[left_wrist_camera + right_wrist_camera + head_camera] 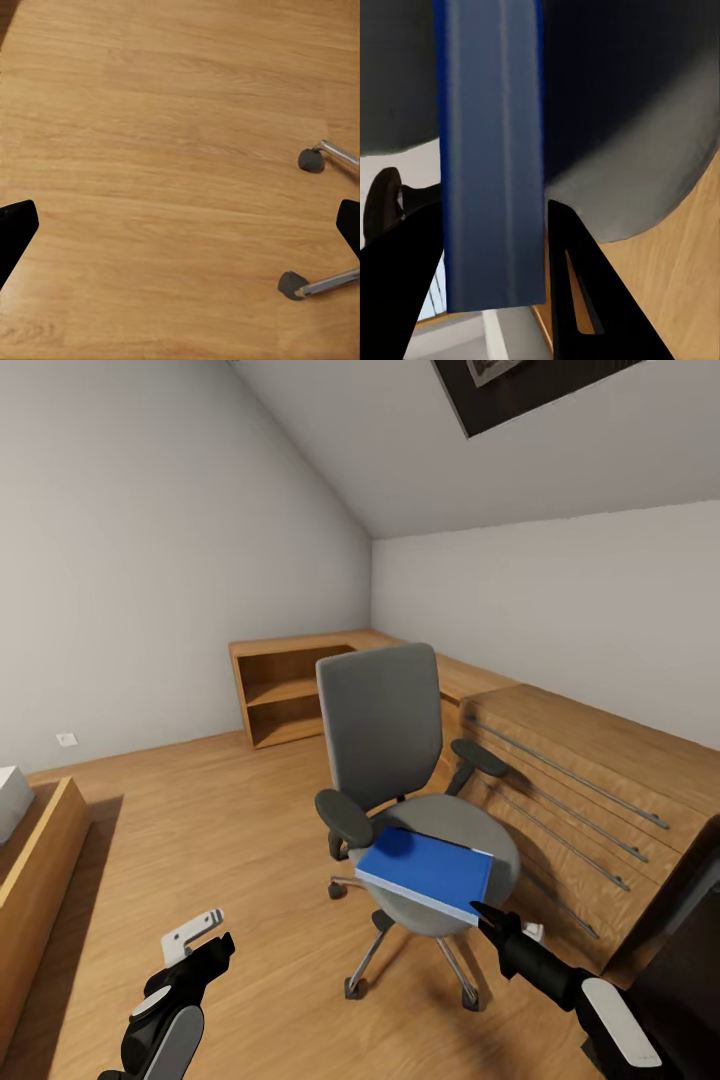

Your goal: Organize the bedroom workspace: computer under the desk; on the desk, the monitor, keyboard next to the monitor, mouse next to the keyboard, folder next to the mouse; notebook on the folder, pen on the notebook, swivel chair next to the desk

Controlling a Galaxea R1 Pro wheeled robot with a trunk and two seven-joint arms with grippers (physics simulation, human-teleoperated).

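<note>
The grey swivel chair stands in the middle of the wooden floor, turned toward me. Just above its seat is the bright blue folder, its near corner reaching past the seat's front edge. At that corner my right gripper is shut on the folder. The right wrist view has the folder's blue edge pressed between the two black fingers of the right gripper. Low at the chair's left, my left gripper hangs open over bare floor. Its fingertips sit wide apart in the left wrist view, left gripper.
A long light wooden drawer chest with metal rail handles runs along the right wall, close behind the chair. An open wooden shelf stands at the back. A wooden bed frame is at the left. Two chair casters are near the left gripper.
</note>
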